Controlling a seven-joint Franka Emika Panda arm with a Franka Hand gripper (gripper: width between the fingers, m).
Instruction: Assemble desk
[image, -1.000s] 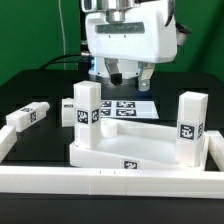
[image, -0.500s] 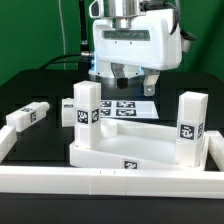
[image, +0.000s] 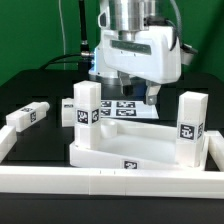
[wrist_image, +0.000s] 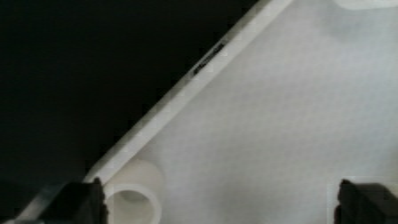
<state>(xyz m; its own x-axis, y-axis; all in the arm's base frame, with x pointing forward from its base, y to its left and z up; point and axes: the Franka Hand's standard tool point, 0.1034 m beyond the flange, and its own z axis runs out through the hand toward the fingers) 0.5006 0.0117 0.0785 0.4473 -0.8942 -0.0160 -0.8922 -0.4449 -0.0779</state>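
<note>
Exterior view: nearest, a long white rail (image: 90, 180) edges the black counter (image: 40, 90). Just behind it the desk panel (image: 135, 150) lies flat, rim up. Two legs stand upright on it: the first leg (image: 88, 105) at its near corner on the exterior view's left, the second leg (image: 190, 118) at the corner on the exterior view's right. Just beside the first leg, a third leg (image: 67, 112) sits on the counter, partly hidden. A fourth leg (image: 28, 117) lies on its side, further toward the exterior view's left. Behind the panel lies the marker board (image: 128, 108). Over that far area hangs the tool (image: 138, 93), jaws spread wide, gripping nothing. Wrist view: the fingertips (wrist_image: 71, 200) flank white panel surface with a round socket (wrist_image: 134, 200).
</note>
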